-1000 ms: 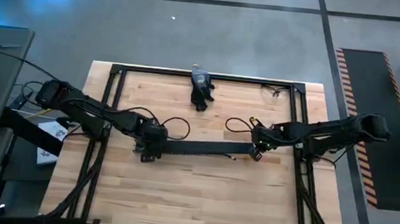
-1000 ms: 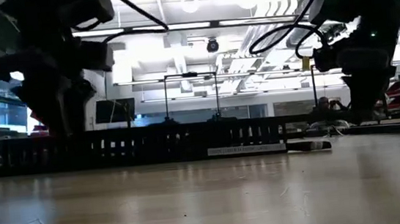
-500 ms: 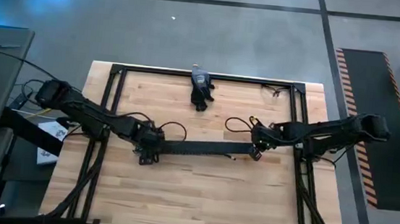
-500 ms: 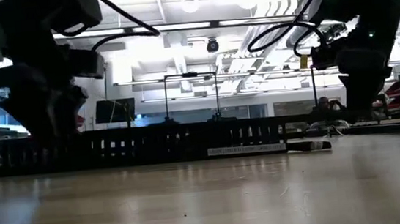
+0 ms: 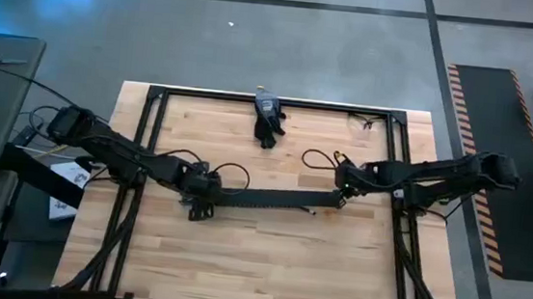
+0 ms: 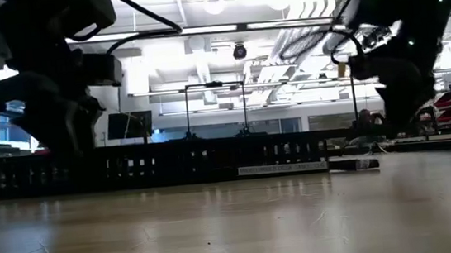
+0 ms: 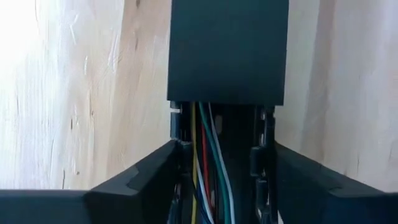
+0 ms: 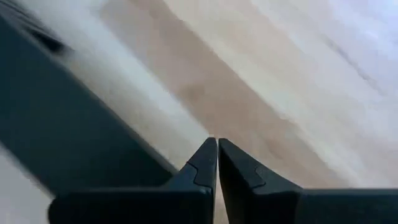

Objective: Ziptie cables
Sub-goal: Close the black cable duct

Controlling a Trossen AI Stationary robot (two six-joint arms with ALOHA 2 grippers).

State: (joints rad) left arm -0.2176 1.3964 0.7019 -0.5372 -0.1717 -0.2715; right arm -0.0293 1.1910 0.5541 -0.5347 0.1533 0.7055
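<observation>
A long black comb-edged duct [image 5: 272, 197] lies across the middle of the table, left to right. The cables [image 7: 208, 155], thin yellow, red, green and pale strands, run inside it and pass under its flat black lid [image 7: 227, 56]. My left gripper [image 5: 199, 200] straddles the duct near its left end. My right gripper [image 5: 340, 197] is shut, its tips [image 8: 217, 144] just beside the duct's right end [image 8: 68, 124]. My left gripper has one finger [image 7: 143, 180] outside each comb wall [image 7: 178, 134] of the duct, near its left end, just before the lid's edge. The fingers come from above and lie across the duct. The duct rests flat on the table. My right gripper's shut tips are at the duct's right end; whether they touch it, I cannot tell.
A black frame [image 5: 155, 96] runs round the table's far and side edges. A dark glove-like object [image 5: 267, 122] lies at the far edge's middle. A small tangle of dark wire [image 5: 366, 122] sits in the far right corner. Bare wood spreads on the near side.
My left gripper has slid a little toward the table's right edge along the duct. My right gripper has shifted slightly toward the far edge and tipped. The duct has crept a little to the right on the table.
</observation>
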